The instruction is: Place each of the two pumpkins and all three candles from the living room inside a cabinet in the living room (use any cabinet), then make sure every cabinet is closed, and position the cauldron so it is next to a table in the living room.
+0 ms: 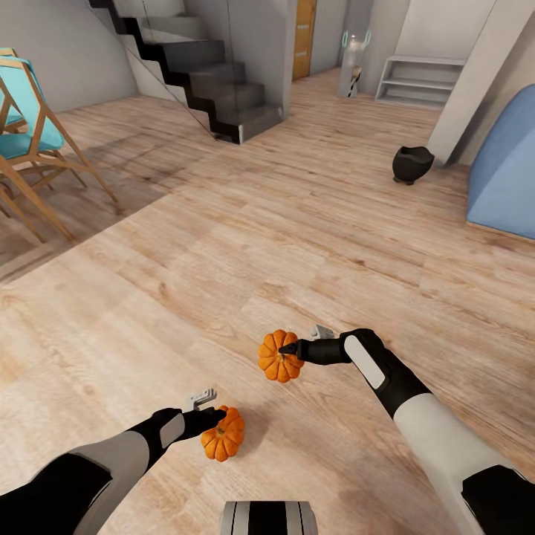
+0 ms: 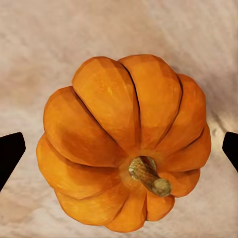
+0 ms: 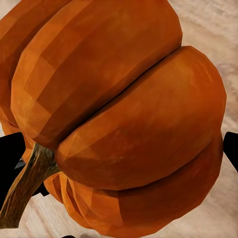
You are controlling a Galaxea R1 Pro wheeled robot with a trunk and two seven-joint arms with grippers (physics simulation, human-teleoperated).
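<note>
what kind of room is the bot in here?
Looks like an open-plan home interior, rendered: wood plank floor, a dark staircase, a blue sofa corner and a wooden chair with teal cushion.

- A light wood plank floor (image 1: 223, 260) carries everything.
- A black cauldron (image 1: 412, 163) stands on it, far off near a pale wall corner.
- A blue sofa (image 1: 505, 174) sits beside.
- A wooden chair (image 1: 33, 141) and dark stairs (image 1: 215, 82) rest on it.

Head view high, looking down, wrist views close on pumpkins (image 1: 281, 357)
</note>
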